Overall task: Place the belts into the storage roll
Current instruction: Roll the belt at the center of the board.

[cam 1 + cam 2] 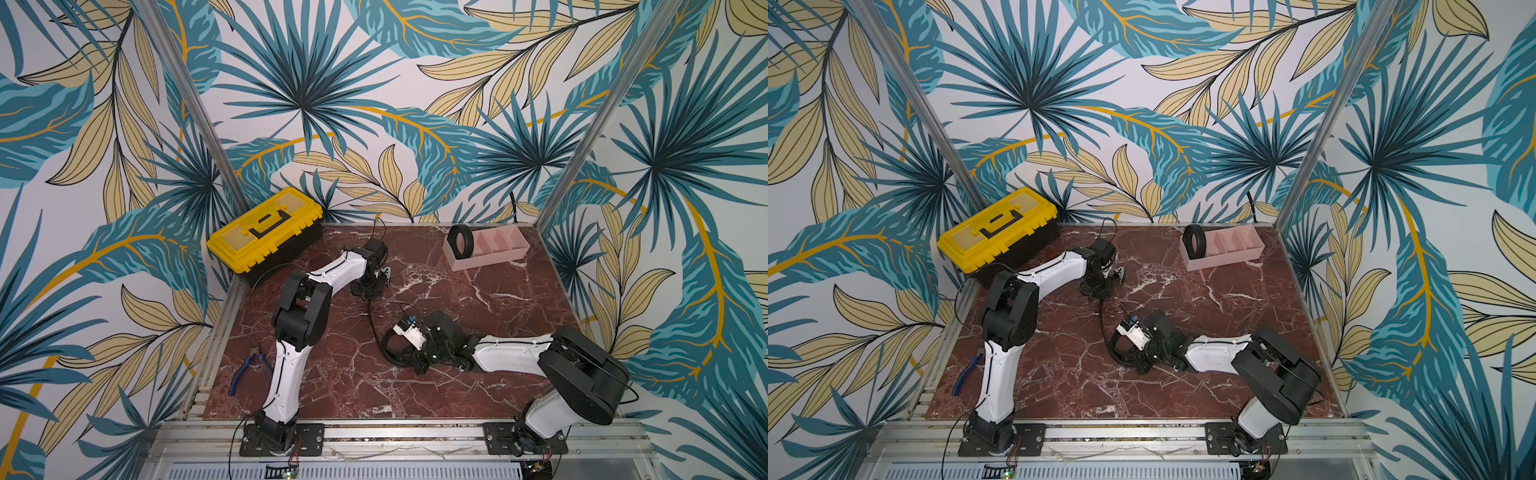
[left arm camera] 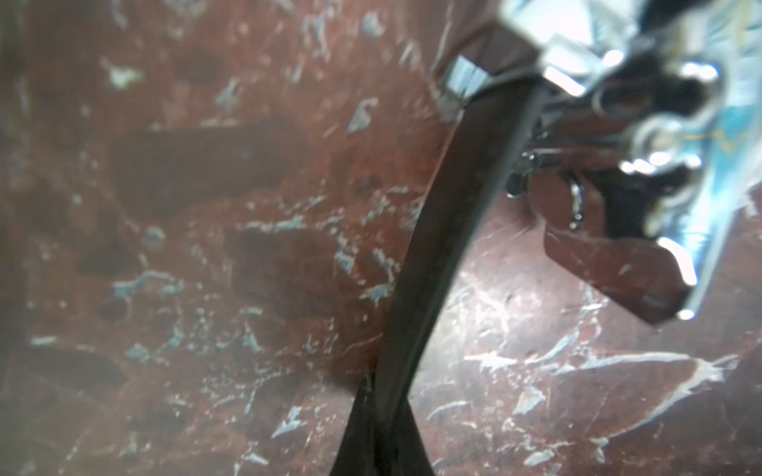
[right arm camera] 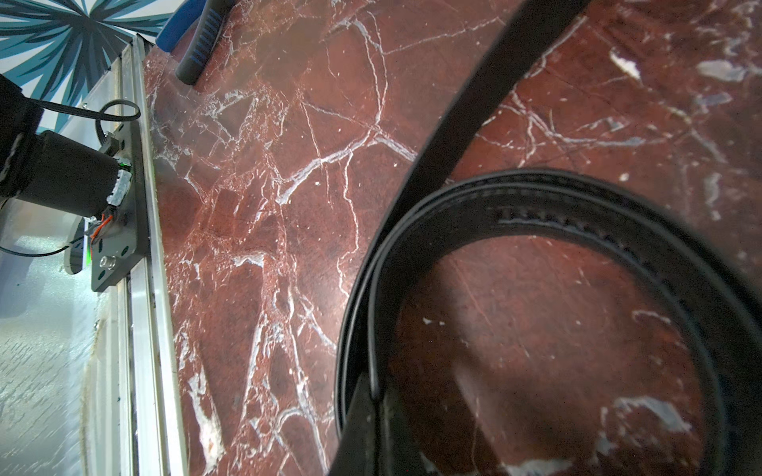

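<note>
Fingers of left gripper (image 1: pixel 368 291) and right gripper (image 1: pixel 404 353), in a top view, both clamped on the loose belt (image 1: pixel 370 316), which runs near-to-far across the table (image 1: pixel 498 299); the coiled belt (image 1: pixel 460 242) stands on edge in the end compartment of the pink tray (image 1: pixel 490 258). Left wrist: fingers (image 2: pixel 352 447) pinch the limp strap just short of the buckle (image 2: pixel 610 94), probably its heaviest part. Right wrist: fingers (image 3: pixel 358 437) grip the half-wound coil's wall; likely to spring open if loosened
</note>
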Robot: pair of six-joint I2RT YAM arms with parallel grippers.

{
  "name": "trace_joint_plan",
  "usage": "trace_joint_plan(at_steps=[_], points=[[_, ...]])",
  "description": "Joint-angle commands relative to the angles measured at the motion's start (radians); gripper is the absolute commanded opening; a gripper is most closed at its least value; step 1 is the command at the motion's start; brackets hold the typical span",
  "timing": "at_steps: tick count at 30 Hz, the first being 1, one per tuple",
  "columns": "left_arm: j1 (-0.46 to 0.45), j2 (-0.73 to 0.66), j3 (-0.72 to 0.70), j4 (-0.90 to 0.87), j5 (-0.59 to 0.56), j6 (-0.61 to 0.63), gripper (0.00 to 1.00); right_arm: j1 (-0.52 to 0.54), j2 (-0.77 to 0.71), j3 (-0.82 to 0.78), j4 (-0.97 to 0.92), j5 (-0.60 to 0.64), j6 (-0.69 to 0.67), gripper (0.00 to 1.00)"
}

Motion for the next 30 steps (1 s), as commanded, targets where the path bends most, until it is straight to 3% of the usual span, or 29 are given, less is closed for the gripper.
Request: trace_joint_plan(at_steps=[1, 11, 17, 30], points=[[0.008, 0.042, 0.088, 0.033, -0.034, 0.051, 0.0, 0.007, 0.025, -0.02, -0.102, -0.004, -0.009, 0.0], [0.023, 0.167, 0.311, -0.007, -0.031, 0.09, 0.0, 0.012, -0.004, -0.021, -0.128, 0.018, -0.006, 0.0], [0.009, 0.161, 0.318, -0.005, 0.16, 0.036, 0.0, 0.013, 0.03, -0.035, -0.068, 0.027, 0.008, 0.0], [-0.158, 0.234, 0.401, -0.01, 0.383, -0.006, 0.0, 0.019, 0.067, 0.003, -0.056, 0.001, -0.002, 0.0]])
